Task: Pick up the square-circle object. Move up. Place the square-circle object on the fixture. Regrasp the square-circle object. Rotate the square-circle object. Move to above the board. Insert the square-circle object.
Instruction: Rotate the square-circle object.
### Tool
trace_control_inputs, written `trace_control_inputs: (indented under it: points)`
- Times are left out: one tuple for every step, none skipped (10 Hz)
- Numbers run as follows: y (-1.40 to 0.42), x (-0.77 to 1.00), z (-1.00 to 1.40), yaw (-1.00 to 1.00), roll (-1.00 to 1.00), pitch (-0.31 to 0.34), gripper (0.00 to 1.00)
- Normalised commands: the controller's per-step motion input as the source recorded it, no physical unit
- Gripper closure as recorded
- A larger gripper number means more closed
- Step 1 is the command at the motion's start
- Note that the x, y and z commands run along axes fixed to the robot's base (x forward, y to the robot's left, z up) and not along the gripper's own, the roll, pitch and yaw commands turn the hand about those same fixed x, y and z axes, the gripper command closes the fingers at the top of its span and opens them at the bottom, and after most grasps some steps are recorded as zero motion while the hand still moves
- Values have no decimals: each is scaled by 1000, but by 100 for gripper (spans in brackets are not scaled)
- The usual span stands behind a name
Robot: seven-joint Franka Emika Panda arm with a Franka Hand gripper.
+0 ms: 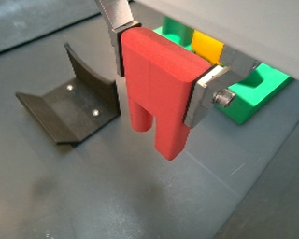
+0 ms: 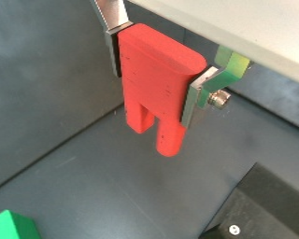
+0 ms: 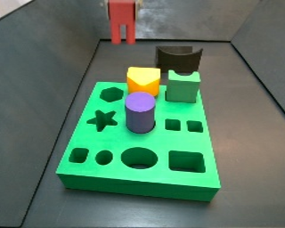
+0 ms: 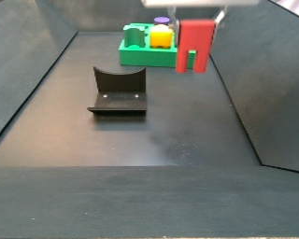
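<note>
My gripper is shut on the square-circle object, a red oblong block with two legs at its lower end. The silver fingers clamp its upper half from both sides, as the wrist view also shows. The block hangs upright in the air, legs down, clear of the floor. The black fixture stands empty on the floor, apart from the block; it also shows in a wrist view. The green board lies beyond the fixture; the block is held in front of the board.
On the board stand a green cube, a yellow-orange block and a purple cylinder. Dark sloping walls enclose the grey floor on both sides.
</note>
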Motion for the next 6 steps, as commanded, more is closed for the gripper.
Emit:
trace_control_inputs:
  points:
    - [24,21,-1000,-41,-165,-57,100]
    - [28,20,-1000,-40,-162,-57,100]
    - [33,18,-1000,-40,-160,-64,100]
    - [35,15,-910,-41,-158,-64,100]
    - [33,14,-749,-42,-156,-64,100]
    - [26,14,-538,-42,-153,-60,100]
